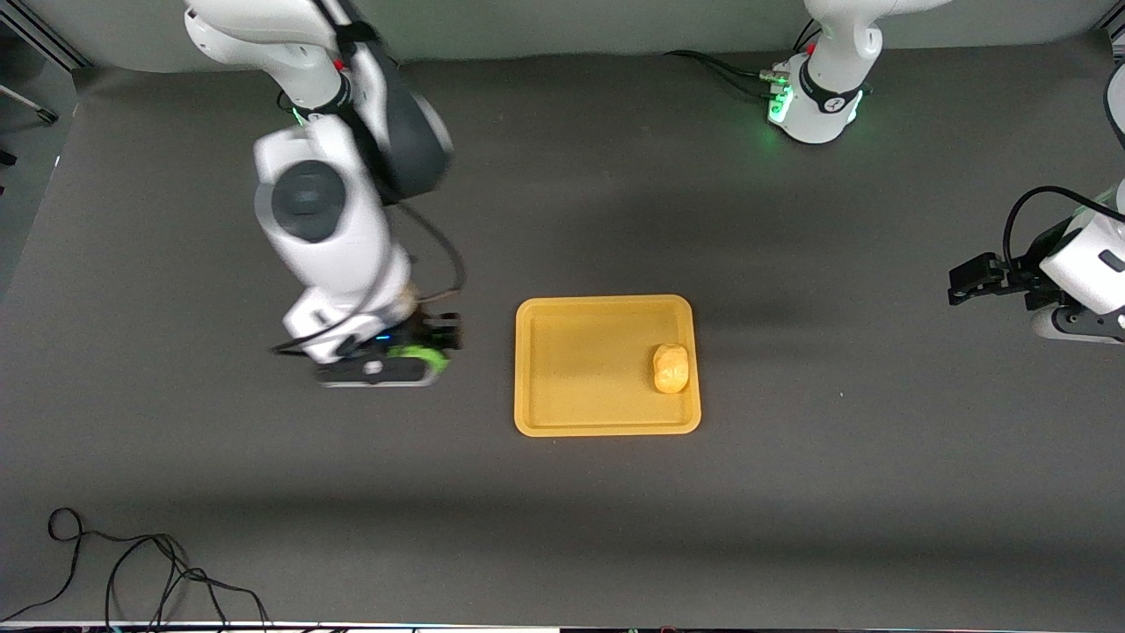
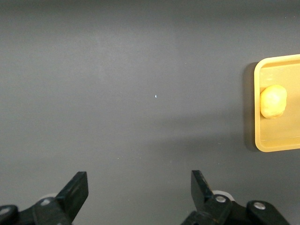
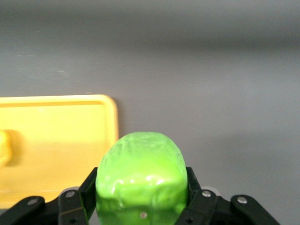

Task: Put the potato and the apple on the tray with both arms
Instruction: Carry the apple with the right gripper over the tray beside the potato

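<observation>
The yellow-orange tray (image 1: 580, 369) lies flat in the middle of the table. The potato (image 1: 671, 367) lies in it by the rim toward the left arm's end. My right gripper (image 1: 431, 347) is shut on the green apple (image 1: 420, 356) over the bare table, beside the tray's edge toward the right arm's end. In the right wrist view the apple (image 3: 140, 178) fills the space between the fingers of the right gripper (image 3: 140, 185), with the tray (image 3: 56, 140) and a sliver of the potato (image 3: 3, 147) past it. My left gripper (image 1: 967, 286) waits open and empty at the left arm's end; its wrist view shows the gripper (image 2: 139, 190), tray (image 2: 286, 136) and potato (image 2: 273, 101).
A dark grey mat (image 1: 791, 492) covers the table. Loose black cables (image 1: 132, 580) lie at the near corner toward the right arm's end. More cables (image 1: 729, 70) run to the left arm's base.
</observation>
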Robot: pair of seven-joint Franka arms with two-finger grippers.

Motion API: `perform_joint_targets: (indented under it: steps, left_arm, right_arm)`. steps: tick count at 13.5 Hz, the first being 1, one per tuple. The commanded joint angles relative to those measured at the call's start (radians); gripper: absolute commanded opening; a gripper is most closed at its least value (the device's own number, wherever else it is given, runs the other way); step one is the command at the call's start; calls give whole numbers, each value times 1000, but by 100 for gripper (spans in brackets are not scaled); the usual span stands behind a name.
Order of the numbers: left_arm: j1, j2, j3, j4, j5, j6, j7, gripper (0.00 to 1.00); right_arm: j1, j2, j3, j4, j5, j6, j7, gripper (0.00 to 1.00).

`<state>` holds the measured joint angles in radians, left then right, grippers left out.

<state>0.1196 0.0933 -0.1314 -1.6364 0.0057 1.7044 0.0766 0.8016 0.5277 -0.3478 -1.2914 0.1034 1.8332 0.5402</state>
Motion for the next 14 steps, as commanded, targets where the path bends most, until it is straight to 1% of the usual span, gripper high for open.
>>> perform_joint_targets:
  steps: [1, 2, 6, 8, 9, 11, 14]
  left_arm:
    - [-8, -30, 6, -40, 4, 26, 14, 98]
    - [-8, -32, 6, -42, 4, 24, 14, 99]
    - [-6, -34, 6, -40, 4, 29, 15, 99]
    - [-8, -35, 6, -42, 4, 40, 14, 99]
    - [-8, -35, 7, -42, 4, 41, 14, 99]
    - [-8, -34, 6, -42, 4, 43, 14, 99]
    - [-8, -27, 7, -45, 4, 57, 14, 99]
  right_arm:
    - [7, 211, 83, 254, 33, -29, 206, 59]
    - [8, 266, 117, 303, 33, -8, 257, 59]
    - [11, 426, 180, 313, 32, 239, 309, 59]
    - [16, 495, 182, 314, 32, 326, 320, 59]
    - [28, 524, 182, 314, 30, 357, 320, 59]
    - [37, 564, 181, 314, 27, 373, 320, 59]
    - [57, 578, 181, 314, 27, 373, 328, 59]
